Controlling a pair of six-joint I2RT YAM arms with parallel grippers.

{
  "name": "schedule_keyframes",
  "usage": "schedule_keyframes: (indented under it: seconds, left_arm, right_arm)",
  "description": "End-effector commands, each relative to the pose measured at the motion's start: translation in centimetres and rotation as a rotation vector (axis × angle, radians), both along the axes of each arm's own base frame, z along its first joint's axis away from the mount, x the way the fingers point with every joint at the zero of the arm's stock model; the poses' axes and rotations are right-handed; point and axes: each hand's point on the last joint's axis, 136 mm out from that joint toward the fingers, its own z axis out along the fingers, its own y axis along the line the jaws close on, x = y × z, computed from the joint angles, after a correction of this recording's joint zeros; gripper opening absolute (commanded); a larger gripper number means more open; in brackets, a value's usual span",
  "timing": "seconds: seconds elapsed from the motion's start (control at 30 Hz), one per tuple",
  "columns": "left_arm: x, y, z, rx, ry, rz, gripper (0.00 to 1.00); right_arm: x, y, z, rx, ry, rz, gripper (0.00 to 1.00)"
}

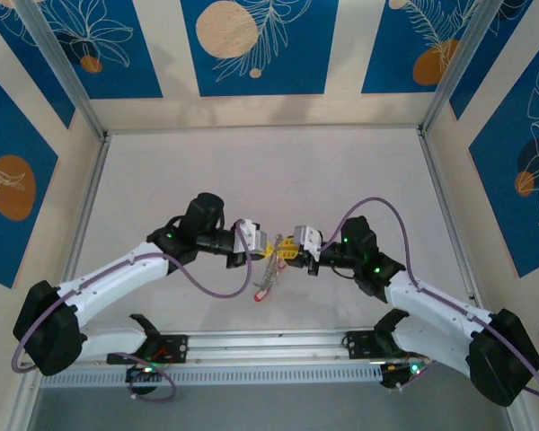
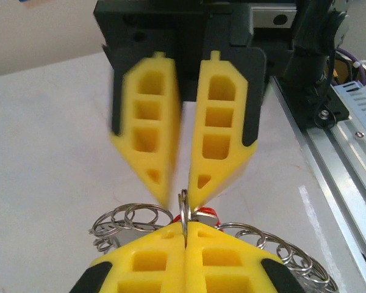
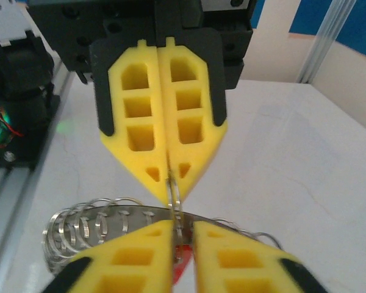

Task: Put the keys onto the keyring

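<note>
My two grippers meet tip to tip above the middle of the table. The left gripper (image 2: 185, 227) is shut on a small split ring (image 2: 183, 207) that stands edge-on. This ring belongs to the keyring (image 2: 131, 217), a silvery band edged with little loops, which hangs below both grippers (image 1: 268, 269). The right gripper (image 3: 182, 224) faces it with its jaws a narrow gap apart. The same small ring (image 3: 174, 204) sits in that gap, against one finger. A red key head (image 2: 208, 212) shows just behind the ring. The keys' metal parts are hidden.
The white table (image 1: 251, 180) spreads out behind the grippers, enclosed by blue-and-cream patterned walls. An aluminium rail (image 1: 269, 346) with both arm bases runs along the near edge. Purple cables (image 1: 207, 283) loop off each arm.
</note>
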Motion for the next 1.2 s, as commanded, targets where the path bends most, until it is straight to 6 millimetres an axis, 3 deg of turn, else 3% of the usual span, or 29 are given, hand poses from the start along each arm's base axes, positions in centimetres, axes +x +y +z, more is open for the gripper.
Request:
schedule_keyframes:
  seconds: [0.0,0.47,0.67,0.7,0.77,0.83,1.17]
  left_arm:
    - [-0.9,-0.1,1.8,-0.073,-0.021,-0.056,0.00]
    - [-1.0,-0.5,1.9,-0.100,0.001,-0.068,0.00]
    - [-1.0,-0.4,2.1,-0.113,-0.010,-0.067,0.00]
    - [-1.1,-0.4,2.1,-0.115,-0.011,-0.069,0.00]
    - [-1.1,-0.4,2.1,-0.115,-0.010,-0.069,0.00]
    - [-0.9,-0.4,1.8,-0.097,-0.007,-0.059,0.00]
    - [1.7,1.0,-0.5,0.070,-0.064,0.086,0.00]
  right_arm:
    - [-0.4,0.0,0.4,0.015,0.000,0.025,0.11]
    - [-0.4,2.2,0.8,0.028,0.006,0.099,0.12]
    - [-0.4,2.7,1.0,0.039,0.000,0.104,0.17]
    - [-0.4,2.7,1.0,0.041,0.001,0.104,0.16]
    - [-0.4,2.7,1.0,0.041,0.004,0.107,0.04]
    - [-0.5,2.6,0.9,0.039,0.005,0.104,0.00]
    - [-0.7,-0.1,2.4,0.052,-0.054,0.013,0.00]
